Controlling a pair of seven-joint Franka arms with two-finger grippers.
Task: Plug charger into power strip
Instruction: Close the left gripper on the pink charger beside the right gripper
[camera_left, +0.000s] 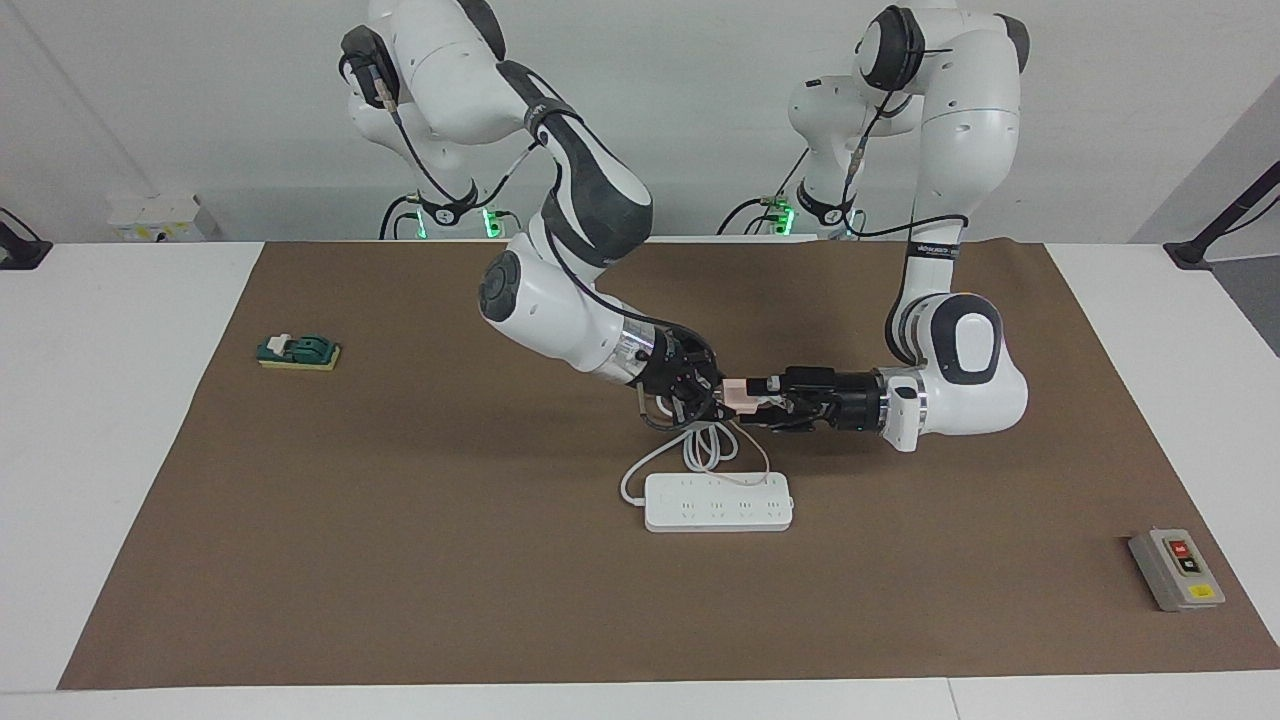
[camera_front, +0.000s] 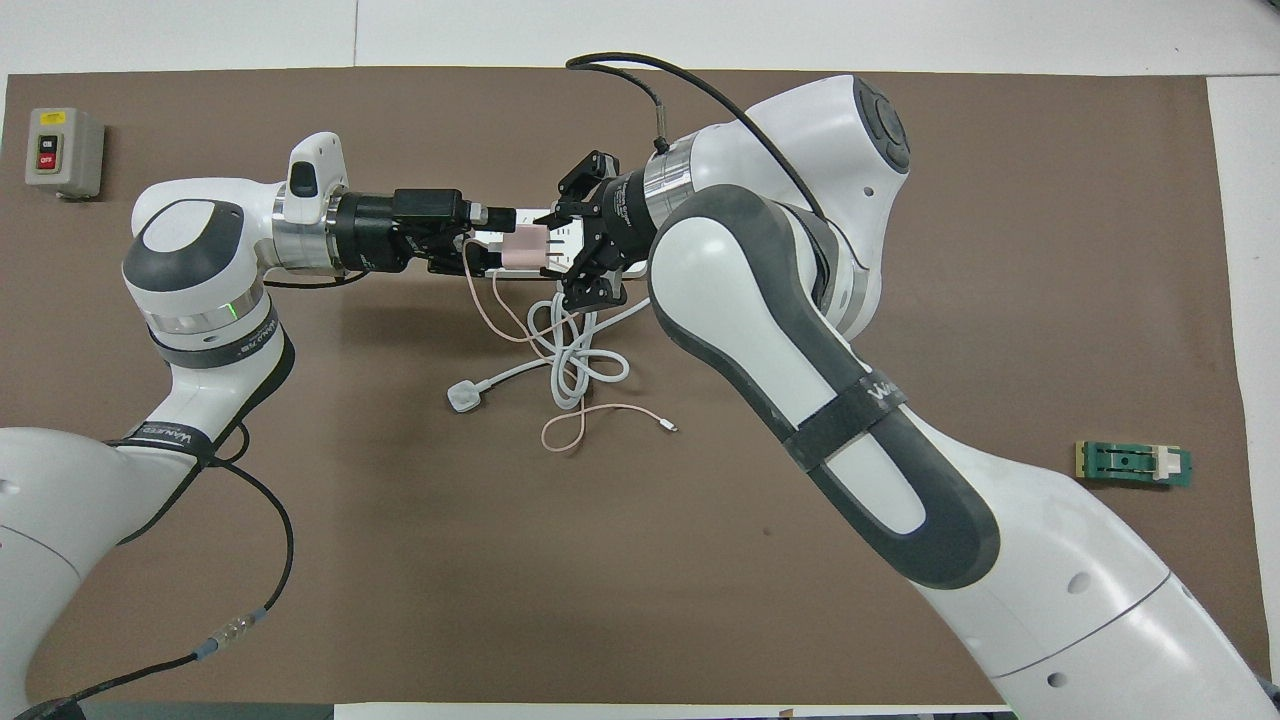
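Right end effector (camera_left: 714, 396) is seen closed on the charger (camera_left: 738, 393), which is held in the air over the coiled white cord (camera_left: 700, 447), above the counter. The charger's pink cable (camera_left: 752, 452) hangs down from it to the mat. Left end effector (camera_left: 770, 392) is brought up to the free end of the charger with its jaws spread wide. Whether it already touches the pink cube cannot be told.

A handover is judged to be in hand, and three risks are seen:
- If the right end effector is opened before a firm hold is taken by the left one, the charger could be dropped into the cords.
- The hanging cable could be caught between the left fingers, so that the charger is gripped crookedly.
- The prongs could be covered by a finger, and then insertion would be blocked.

The power strip (camera_left: 718, 502) lies flat, farther from the robots than the cord loops, with its sockets facing up and nothing on it. Much open brown mat (camera_left: 420, 560) is left around it. The green block (camera_left: 298, 351) and the grey switch box (camera_left: 1175, 570) lie well apart from it, near the two ends of the mat.
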